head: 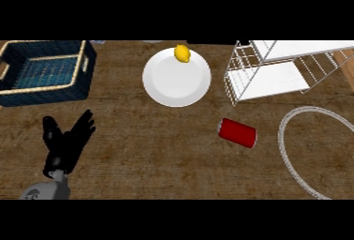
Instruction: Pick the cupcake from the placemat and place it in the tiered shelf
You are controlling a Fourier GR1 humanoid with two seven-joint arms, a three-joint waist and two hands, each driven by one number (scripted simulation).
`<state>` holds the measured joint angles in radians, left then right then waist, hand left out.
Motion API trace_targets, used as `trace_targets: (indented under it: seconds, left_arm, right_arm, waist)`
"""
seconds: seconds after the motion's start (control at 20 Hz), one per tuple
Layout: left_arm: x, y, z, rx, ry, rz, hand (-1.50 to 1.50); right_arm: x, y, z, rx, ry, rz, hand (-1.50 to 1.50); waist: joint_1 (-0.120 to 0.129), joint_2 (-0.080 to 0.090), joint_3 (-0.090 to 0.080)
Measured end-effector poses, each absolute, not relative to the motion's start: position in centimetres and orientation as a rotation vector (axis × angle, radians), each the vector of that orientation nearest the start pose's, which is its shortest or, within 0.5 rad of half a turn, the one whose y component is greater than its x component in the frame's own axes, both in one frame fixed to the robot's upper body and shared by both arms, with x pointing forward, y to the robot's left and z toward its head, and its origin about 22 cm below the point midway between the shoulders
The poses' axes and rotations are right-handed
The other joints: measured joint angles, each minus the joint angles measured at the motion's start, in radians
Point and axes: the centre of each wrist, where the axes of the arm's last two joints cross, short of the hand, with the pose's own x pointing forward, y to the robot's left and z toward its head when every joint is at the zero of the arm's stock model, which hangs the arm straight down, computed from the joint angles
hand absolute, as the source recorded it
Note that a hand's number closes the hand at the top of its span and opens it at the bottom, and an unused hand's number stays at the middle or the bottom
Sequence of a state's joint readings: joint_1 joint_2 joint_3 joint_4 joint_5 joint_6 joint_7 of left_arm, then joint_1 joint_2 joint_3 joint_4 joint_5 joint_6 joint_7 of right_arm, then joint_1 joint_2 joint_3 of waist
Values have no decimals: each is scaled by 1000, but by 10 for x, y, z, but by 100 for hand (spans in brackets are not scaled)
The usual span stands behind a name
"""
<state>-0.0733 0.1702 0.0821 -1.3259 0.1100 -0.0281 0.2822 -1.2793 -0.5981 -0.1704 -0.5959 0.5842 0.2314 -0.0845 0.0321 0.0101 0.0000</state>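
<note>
I see only my left hand (66, 140), fingers spread and empty, and no cupcake shows, but the placemat (281, 138) lies far to its right and the tiered shelf (273, 82) up-right, so my unseen right hand suits better.

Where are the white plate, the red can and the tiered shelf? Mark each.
white plate (176, 79): head view, its bare middle.
red can (237, 132): head view, its side.
tiered shelf (273, 82): head view, its lower white board.

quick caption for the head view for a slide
Left hand rests open at lower left; plate with a yellow fruit at its rim, red can, basket, white shelf beyond.
</note>
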Motion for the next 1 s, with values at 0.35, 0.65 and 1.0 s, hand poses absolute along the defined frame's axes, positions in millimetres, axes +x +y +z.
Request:
trace_targets:
  seconds: [0.35, 0.65, 1.0]
  left_arm:
    - [261, 291, -26, 79, -1122, 22, 0]
    - [257, 290, -27, 84, -1125, 24, 0]
    - [259, 285, -25, 84, -1120, 25, 0]
  right_arm:
    - [457, -310, 305, -748, -1733, 789, 150]
    - [457, -321, 305, -735, -1721, 723, -150]
    - [459, -328, 304, -571, -1757, 461, -150]
  waist:
    - [-5, -1, 0]
    - [-5, -2, 0]
    - [-5, -2, 0]
